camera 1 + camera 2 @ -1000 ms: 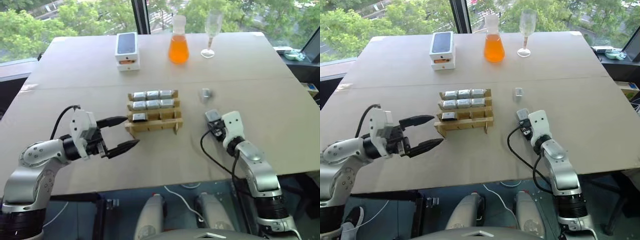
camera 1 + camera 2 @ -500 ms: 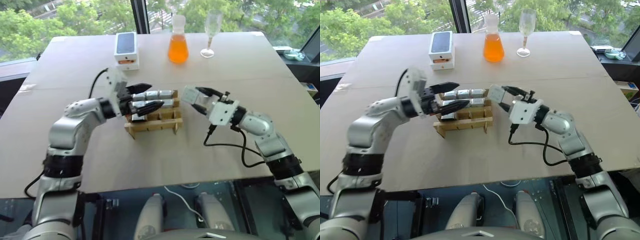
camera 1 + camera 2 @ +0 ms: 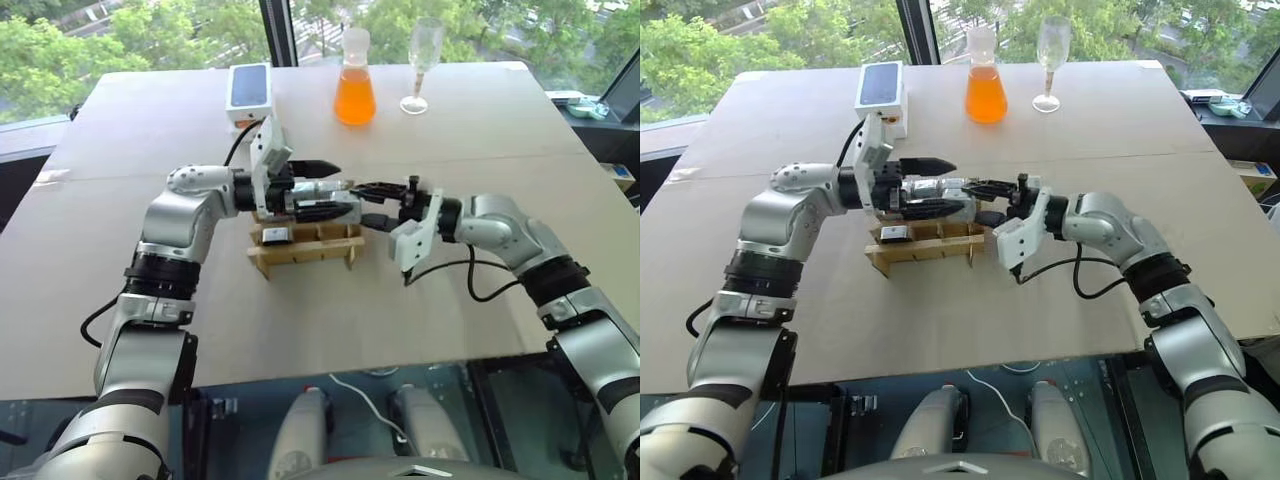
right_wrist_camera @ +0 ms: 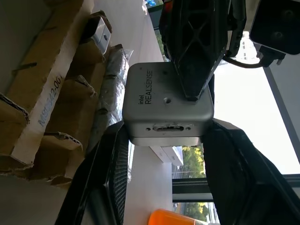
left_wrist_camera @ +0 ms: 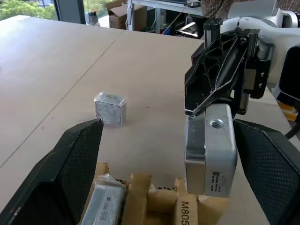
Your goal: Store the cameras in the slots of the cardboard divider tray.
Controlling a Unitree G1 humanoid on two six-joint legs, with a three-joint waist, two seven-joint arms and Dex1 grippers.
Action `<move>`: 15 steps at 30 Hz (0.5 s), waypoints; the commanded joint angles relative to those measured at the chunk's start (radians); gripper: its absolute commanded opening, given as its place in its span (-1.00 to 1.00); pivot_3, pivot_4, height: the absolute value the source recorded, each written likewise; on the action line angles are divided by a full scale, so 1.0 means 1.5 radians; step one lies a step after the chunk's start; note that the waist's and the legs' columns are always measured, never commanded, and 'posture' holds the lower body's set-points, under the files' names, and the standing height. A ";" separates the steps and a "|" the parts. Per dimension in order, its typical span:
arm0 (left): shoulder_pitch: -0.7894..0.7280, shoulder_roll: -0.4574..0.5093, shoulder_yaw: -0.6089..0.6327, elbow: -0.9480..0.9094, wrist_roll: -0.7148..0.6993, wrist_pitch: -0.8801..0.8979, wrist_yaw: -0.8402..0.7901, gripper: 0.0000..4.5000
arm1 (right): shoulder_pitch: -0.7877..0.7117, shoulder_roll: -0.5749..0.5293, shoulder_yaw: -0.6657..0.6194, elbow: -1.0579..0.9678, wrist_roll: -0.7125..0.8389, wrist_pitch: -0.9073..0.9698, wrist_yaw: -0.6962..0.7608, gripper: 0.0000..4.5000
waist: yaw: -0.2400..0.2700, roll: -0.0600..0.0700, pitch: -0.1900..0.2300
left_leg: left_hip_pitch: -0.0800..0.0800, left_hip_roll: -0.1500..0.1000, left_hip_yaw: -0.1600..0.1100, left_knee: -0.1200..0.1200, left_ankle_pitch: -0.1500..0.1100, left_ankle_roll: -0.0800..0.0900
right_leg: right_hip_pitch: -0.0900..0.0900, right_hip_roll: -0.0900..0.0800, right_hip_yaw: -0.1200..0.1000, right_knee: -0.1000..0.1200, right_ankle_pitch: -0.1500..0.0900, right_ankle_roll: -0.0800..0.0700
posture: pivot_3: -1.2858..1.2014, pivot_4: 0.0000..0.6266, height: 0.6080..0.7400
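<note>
The cardboard divider tray (image 3: 305, 248) stands mid-table with several cameras in its back rows and one camera (image 3: 278, 235) in the front left slot. Above the tray's right end my right gripper (image 3: 368, 203) is shut on a silver camera (image 4: 164, 101), also seen in the left wrist view (image 5: 208, 150). My left gripper (image 3: 330, 190) reaches in from the left, open, its fingers (image 5: 79, 164) standing wide on either side of that held camera. I cannot tell whether they touch it. Another loose camera (image 5: 110, 108) lies on the table beyond the tray.
A white phone box (image 3: 248, 90), a flask of orange liquid (image 3: 355, 95) and a wine glass (image 3: 420, 60) stand at the table's far edge. The right wrist's cable (image 3: 440, 270) droops to the table right of the tray.
Both arms rose from the table's near side and met over the tray. The right gripper rolled and carried its camera left, between the left gripper's open fingers.
</note>
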 commanded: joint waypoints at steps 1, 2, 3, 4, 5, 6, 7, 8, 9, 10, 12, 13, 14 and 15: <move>-0.023 0.022 -0.014 0.000 0.011 0.007 -0.051 1.00 | -0.040 -0.007 0.000 0.004 -0.049 -0.044 -0.054 -0.23 | 0.000 0.000 0.000 | 0.000 0.000 0.000 0.000 0.000 0.000 | 0.000 0.000 0.000 0.000 0.000 0.000 | 0.03 -0.52 1.00; -0.026 0.026 -0.022 0.005 0.017 0.010 -0.061 1.00 | -0.049 -0.009 0.003 0.009 -0.072 -0.052 -0.072 -0.23 | 0.000 0.000 0.000 | 0.000 0.000 0.000 0.000 0.000 0.000 | 0.000 0.000 0.000 0.000 0.000 0.000 | 0.03 -0.52 1.00; -0.030 0.029 -0.030 0.010 0.026 0.010 -0.073 1.00 | -0.058 -0.012 0.008 0.015 -0.093 -0.061 -0.085 -0.23 | 0.000 0.000 0.000 | 0.000 0.000 0.000 0.000 0.000 0.000 | 0.000 0.000 0.000 0.000 0.000 0.000 | 0.03 -0.52 1.00; -0.036 0.032 -0.040 0.019 0.038 0.006 -0.081 1.00 | -0.066 -0.014 0.013 0.022 -0.110 -0.069 -0.098 -0.23 | 0.000 0.000 0.000 | 0.000 0.000 0.000 0.000 0.000 0.000 | 0.000 0.000 0.000 0.000 0.000 0.000 | 0.03 -0.52 1.00; -0.042 0.034 -0.048 0.030 0.053 0.000 -0.086 1.00 | -0.073 -0.016 0.018 0.027 -0.125 -0.078 -0.109 -0.23 | 0.001 0.000 0.000 | 0.000 0.000 0.000 0.000 0.000 0.000 | 0.000 0.000 0.000 0.000 0.000 0.000 | 0.03 -0.52 1.00; -0.051 0.033 -0.054 0.043 0.063 -0.005 -0.088 1.00 | -0.080 -0.019 0.025 0.031 -0.141 -0.086 -0.120 -0.23 | 0.001 0.000 0.000 | 0.000 0.000 0.000 0.000 0.000 0.000 | 0.000 0.000 0.000 0.000 0.000 0.000 | 0.03 -0.52 1.00; -0.057 0.031 -0.056 0.052 0.069 -0.007 -0.091 1.00 | -0.085 -0.020 0.031 0.034 -0.154 -0.091 -0.129 -0.23 | 0.001 0.000 0.000 | 0.000 0.000 0.000 0.000 0.000 0.000 | 0.000 0.000 0.000 0.000 0.000 0.000 | 0.03 -0.52 1.00; -0.063 0.028 -0.057 0.060 0.074 -0.011 -0.093 1.00 | -0.090 -0.019 0.035 0.038 -0.164 -0.093 -0.139 -0.23 | 0.001 0.000 0.000 | 0.000 0.000 0.000 0.000 0.000 0.000 | 0.000 0.000 0.000 0.000 0.000 0.000 | 0.03 -0.52 1.00; -0.069 0.025 -0.056 0.066 0.076 -0.012 -0.096 1.00 | -0.095 -0.018 0.040 0.043 -0.174 -0.092 -0.147 -0.23 | 0.001 0.000 0.000 | 0.000 0.000 0.000 0.000 0.000 0.000 | 0.000 0.000 0.000 0.000 0.000 0.000 | 0.03 -0.52 1.00; -0.073 0.023 -0.055 0.071 0.079 -0.014 -0.098 1.00 | -0.098 -0.017 0.043 0.048 -0.181 -0.091 -0.154 -0.23 | 0.000 0.000 0.000 | 0.000 0.000 0.000 0.000 0.000 0.000 | 0.000 0.000 0.000 0.000 0.000 0.000 | 0.03 -0.52 1.00; -0.082 0.020 -0.052 0.071 0.076 -0.010 -0.104 1.00 | -0.107 -0.016 0.054 0.057 -0.201 -0.087 -0.169 -0.23 | 0.000 0.000 0.000 | 0.000 0.000 0.000 0.000 0.000 0.000 | 0.000 0.000 0.000 0.000 0.000 0.000 | 0.03 -0.52 1.00; -0.087 0.020 -0.051 0.069 0.075 -0.006 -0.106 1.00 | -0.111 -0.016 0.057 0.061 -0.211 -0.083 -0.178 -0.23 | 0.000 0.000 0.000 | 0.000 0.000 0.000 0.000 0.000 0.000 | 0.000 0.000 0.000 0.000 0.000 0.000 | 0.03 -0.52 1.00; -0.090 0.020 -0.051 0.070 0.076 -0.004 -0.108 1.00 | -0.115 -0.016 0.060 0.066 -0.218 -0.080 -0.186 -0.23 | 0.000 0.000 0.000 | 0.000 0.000 0.000 0.000 0.000 0.000 | 0.000 0.000 0.000 0.000 0.000 0.000 | 0.03 -0.52 1.00; -0.091 0.022 -0.051 0.064 0.074 0.000 -0.116 1.00 | -0.120 -0.015 0.062 0.071 -0.223 -0.076 -0.195 -0.23 | 0.000 0.000 0.000 | 0.000 0.000 0.000 0.000 0.000 0.000 | 0.000 0.000 0.000 0.000 0.000 0.000 | 0.03 -0.52 1.00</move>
